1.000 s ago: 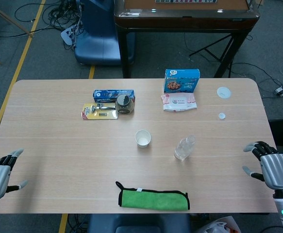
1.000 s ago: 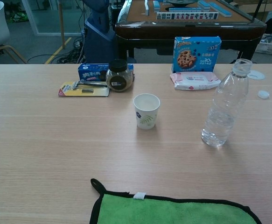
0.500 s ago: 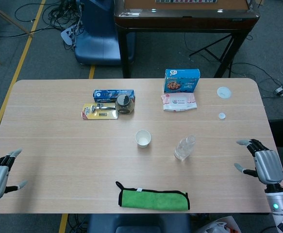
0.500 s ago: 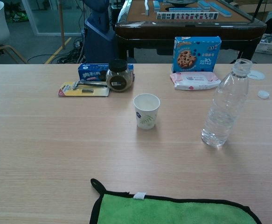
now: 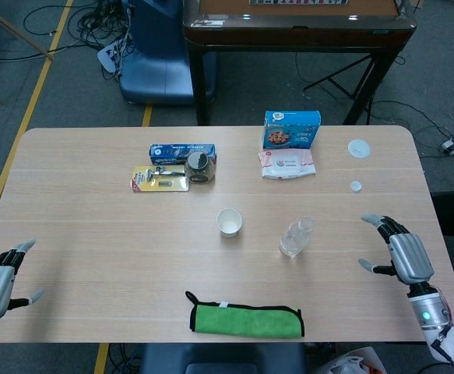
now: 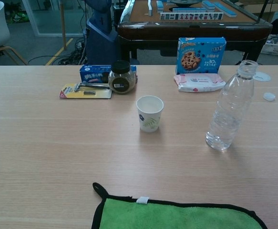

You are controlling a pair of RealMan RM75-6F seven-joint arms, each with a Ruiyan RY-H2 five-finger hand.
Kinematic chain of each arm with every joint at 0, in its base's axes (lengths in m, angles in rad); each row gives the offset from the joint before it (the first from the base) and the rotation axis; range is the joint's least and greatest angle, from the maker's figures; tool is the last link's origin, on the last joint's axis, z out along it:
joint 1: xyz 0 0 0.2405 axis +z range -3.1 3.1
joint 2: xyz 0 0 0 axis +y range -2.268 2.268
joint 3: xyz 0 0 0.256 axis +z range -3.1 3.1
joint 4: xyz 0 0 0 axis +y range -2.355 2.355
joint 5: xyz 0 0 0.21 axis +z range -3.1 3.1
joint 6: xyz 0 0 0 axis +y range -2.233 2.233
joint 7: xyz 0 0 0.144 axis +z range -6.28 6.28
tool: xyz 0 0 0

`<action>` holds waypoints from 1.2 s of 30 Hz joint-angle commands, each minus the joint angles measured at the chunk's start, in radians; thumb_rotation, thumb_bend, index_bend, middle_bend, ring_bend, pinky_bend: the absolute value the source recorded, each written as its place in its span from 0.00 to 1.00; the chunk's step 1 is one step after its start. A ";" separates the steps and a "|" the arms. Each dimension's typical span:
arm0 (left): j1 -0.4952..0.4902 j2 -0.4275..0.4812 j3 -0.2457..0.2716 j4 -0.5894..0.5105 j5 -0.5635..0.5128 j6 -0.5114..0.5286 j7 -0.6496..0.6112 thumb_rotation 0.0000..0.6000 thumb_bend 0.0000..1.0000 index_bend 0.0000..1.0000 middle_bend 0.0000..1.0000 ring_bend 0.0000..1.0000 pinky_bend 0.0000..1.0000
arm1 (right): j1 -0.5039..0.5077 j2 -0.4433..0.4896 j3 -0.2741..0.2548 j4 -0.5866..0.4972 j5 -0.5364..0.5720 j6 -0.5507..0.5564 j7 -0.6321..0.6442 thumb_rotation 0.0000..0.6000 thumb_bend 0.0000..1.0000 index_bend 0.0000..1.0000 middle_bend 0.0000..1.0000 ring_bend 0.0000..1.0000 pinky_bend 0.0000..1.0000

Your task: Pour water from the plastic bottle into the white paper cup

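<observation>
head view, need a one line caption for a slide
Right hand open beside the uncapped plastic bottle, white paper cup upright to its left.
</observation>
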 commanded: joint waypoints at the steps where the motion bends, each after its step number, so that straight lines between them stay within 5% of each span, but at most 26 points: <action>1: 0.000 0.001 0.000 -0.001 -0.001 -0.002 0.003 1.00 0.00 0.14 0.21 0.28 0.55 | 0.019 -0.023 0.003 0.009 -0.004 -0.013 0.017 1.00 0.00 0.20 0.19 0.16 0.30; 36: 0.000 0.006 0.000 -0.011 -0.018 -0.010 0.019 1.00 0.00 0.31 0.23 0.28 0.55 | 0.208 -0.226 0.034 0.109 0.036 -0.203 0.054 1.00 0.00 0.20 0.19 0.16 0.30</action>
